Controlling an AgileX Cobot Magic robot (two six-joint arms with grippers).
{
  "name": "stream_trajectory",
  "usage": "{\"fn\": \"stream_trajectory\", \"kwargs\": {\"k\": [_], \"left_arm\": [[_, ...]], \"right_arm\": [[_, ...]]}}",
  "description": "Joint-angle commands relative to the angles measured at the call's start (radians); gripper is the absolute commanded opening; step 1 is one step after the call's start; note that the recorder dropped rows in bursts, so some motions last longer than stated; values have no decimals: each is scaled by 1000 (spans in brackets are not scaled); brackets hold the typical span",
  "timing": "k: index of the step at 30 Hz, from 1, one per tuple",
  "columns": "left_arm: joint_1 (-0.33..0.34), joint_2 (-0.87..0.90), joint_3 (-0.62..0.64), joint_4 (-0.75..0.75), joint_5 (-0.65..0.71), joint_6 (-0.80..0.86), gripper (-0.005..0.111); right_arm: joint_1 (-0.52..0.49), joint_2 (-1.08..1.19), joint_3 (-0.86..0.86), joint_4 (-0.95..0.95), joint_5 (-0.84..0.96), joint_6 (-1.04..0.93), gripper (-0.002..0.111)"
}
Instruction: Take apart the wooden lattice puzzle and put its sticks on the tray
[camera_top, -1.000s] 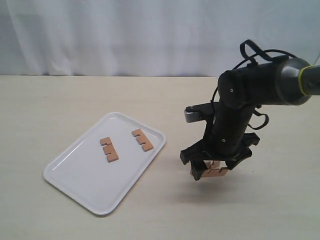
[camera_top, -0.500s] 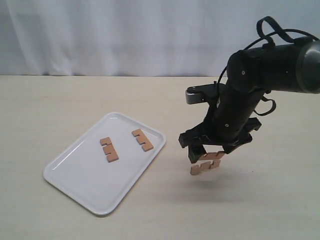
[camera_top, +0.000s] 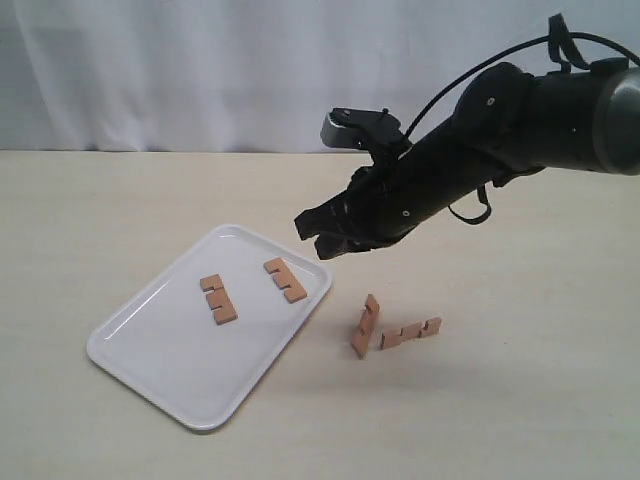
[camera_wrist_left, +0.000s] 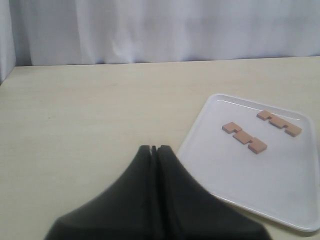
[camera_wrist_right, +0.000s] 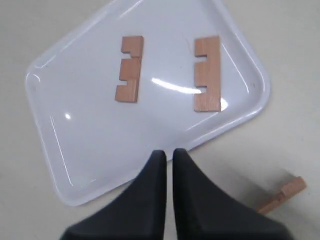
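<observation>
The tabletop (camera_top: 520, 400) carries the white tray (camera_top: 160, 350); over its rim hovers the right tool (camera_top: 318, 238), clenched and empty. The left tool (camera_wrist_left: 154, 148) is clenched too. Two sticks (camera_top: 217, 298) lie on the tray, two loose sticks (camera_top: 366, 325) just beside it, one tilted

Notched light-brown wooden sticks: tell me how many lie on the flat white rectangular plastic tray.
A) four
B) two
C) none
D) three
B: only a first notched light-brown wooden stick and a second stick lie on the flat white rectangular plastic tray; a third stick and a fourth stick rest on the beige table beside it.
</observation>
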Motion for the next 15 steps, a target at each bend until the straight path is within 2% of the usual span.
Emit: {"fn": "stream_trajectory", "kwargs": {"k": [1, 4, 8, 12, 15], "left_arm": [[-7, 0, 2, -2, -12, 1, 0], [-7, 0, 2, -2, -12, 1, 0], [-7, 0, 2, -2, -12, 1, 0], [-7, 0, 2, -2, -12, 1, 0], [-7, 0, 2, -2, -12, 1, 0]], "right_arm": [[-7, -7, -5, 4, -48, -92, 4], [-17, -7, -5, -68, -56, -14, 4], [-28, -7, -5, -258, -1, 99, 5], [-31, -7, -5, -492, 108, 220, 17], [-31, -7, -5, -555, 182, 226, 31]]}}
